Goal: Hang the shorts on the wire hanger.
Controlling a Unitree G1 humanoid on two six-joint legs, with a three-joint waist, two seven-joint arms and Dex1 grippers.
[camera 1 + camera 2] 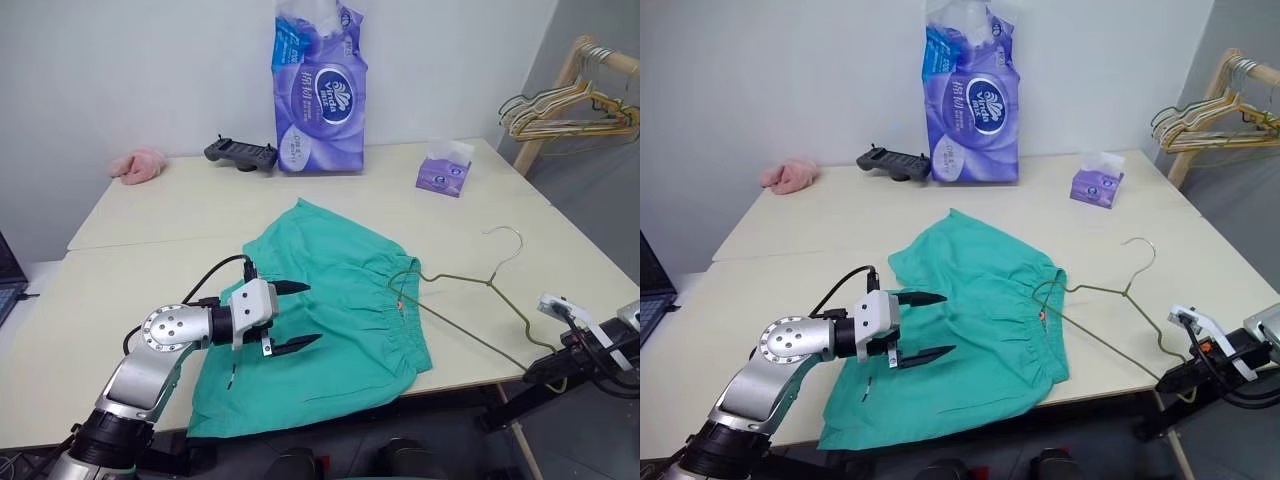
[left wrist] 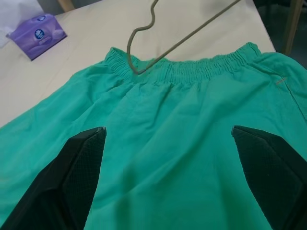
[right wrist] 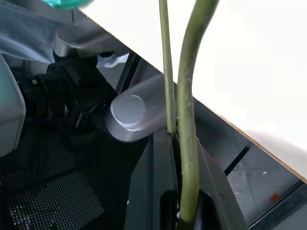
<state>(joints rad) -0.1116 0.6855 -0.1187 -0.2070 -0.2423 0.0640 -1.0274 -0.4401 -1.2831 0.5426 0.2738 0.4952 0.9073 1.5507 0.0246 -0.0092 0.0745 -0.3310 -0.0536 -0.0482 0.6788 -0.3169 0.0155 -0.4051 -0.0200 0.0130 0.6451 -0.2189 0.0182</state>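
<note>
Beige table (image 1: 150,280), purple "Vinda" tissue pack (image 1: 320,100), teal shorts (image 1: 330,320)

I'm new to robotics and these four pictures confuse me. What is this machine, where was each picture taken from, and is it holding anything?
It is a two-armed humanoid robot. The two wide pictures come from cameras in its head, looking down over its arms at a table. The other two come from a camera on each wrist, looking along that arm's two black fingers.

On the table lie teal shorts, with a wire hanger whose far end reaches the waistband. Further back are a pack of tissues, a small tissue box, a pink cloth and a black controller.

The left gripper hovers open above the shorts, holding nothing. The right gripper, at the table's edge, is shut on the hanger's wire.
</note>
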